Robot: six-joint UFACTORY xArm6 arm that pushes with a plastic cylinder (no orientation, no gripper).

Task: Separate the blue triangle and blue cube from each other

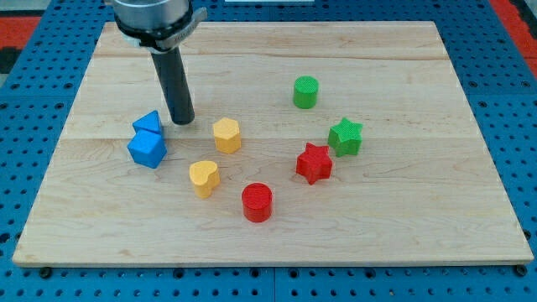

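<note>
Blue triangle (148,122) and blue cube (148,149) touching at the counter's (403,226) left-centre.

The triangle sits just above the cube; my tip (182,122) stands just right of the triangle, close beside it. There is no hand, only the rod. Right of them lie a yellow hexagon (226,135) and yellow heart (203,177), then a red cylinder (257,202), red star (314,163), green star (345,136) and green cylinder (305,91). No readable writing shows.

No text, label, brand, number or sign can be read anywhere in this view.
</note>
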